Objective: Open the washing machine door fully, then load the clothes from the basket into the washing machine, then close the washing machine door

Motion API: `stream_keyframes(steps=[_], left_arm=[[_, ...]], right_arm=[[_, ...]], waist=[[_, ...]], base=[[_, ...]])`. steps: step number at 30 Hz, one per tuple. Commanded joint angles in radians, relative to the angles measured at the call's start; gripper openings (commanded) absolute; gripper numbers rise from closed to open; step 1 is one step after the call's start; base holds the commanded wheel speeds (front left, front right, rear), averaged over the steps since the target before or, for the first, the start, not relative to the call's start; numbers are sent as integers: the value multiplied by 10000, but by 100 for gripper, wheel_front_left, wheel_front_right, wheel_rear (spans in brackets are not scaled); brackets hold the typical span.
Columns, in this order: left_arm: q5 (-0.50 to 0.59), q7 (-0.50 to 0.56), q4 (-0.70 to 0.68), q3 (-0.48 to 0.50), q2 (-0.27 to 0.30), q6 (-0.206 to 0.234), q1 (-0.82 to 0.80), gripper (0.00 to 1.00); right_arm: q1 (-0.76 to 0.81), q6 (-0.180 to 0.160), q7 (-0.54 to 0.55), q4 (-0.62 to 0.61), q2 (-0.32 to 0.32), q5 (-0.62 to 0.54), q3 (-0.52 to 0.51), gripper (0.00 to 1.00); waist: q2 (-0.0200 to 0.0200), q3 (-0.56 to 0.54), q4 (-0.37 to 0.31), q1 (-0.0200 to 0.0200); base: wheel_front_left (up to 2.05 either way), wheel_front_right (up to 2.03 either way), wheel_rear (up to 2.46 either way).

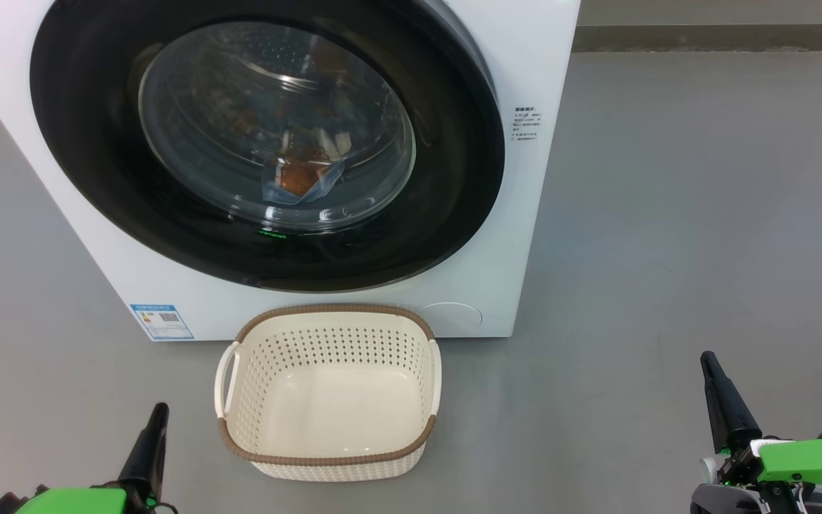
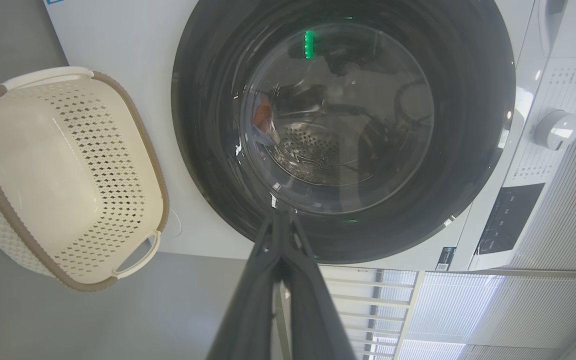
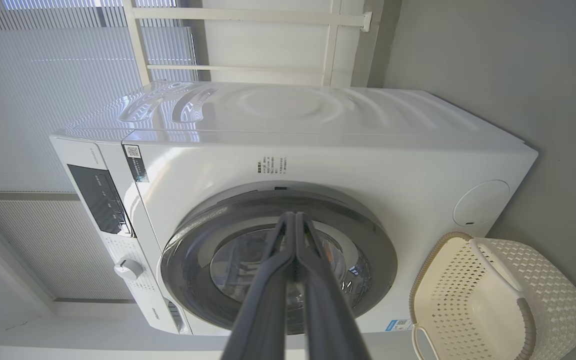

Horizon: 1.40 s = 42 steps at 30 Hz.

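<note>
The white washing machine (image 1: 518, 235) fills the upper left of the head view. The washing machine door (image 1: 454, 178), with its glossy black rim, lies flat against the front. Through the glass, the light blue and orange clothes (image 1: 304, 178) lie in the steel drum. The cream basket (image 1: 325, 311) stands on the floor right in front of the machine, and nothing lies inside it. My left gripper (image 1: 160, 410) is shut and empty at the lower left, short of the basket. My right gripper (image 1: 707, 359) is shut and empty at the lower right, well off to the basket's side.
Grey floor (image 1: 668, 250) stretches open to the right of the machine. A blue label (image 1: 161, 321) and a round cover (image 1: 450, 314) sit low on the machine front. In the left wrist view a white dial (image 2: 558, 130) and a dark control panel (image 2: 508, 217) show beside the door.
</note>
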Motion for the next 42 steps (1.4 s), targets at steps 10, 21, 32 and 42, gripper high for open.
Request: stream_keyframes(steps=[10,21,32,42], left_arm=[[-78,57,-265,364,103,-27,-421,0],[-75,60,-265,368,101,-27,-421,0],[-72,62,-264,371,99,-27,-422,0],[-70,64,-264,373,98,-27,-422,0]], right_arm=[[-103,16,78,-305,-35,71,269,0],[-103,16,77,-305,-35,71,269,0],[-103,16,77,-305,-35,72,270,0],[-103,16,77,-305,-35,72,270,0]], waist=[[0,1,0,0],[0,1,0,0],[0,1,0,0],[0,1,0,0]], base=[[0,0,0],[0,0,0],[0,0,0],[0,0,0]])
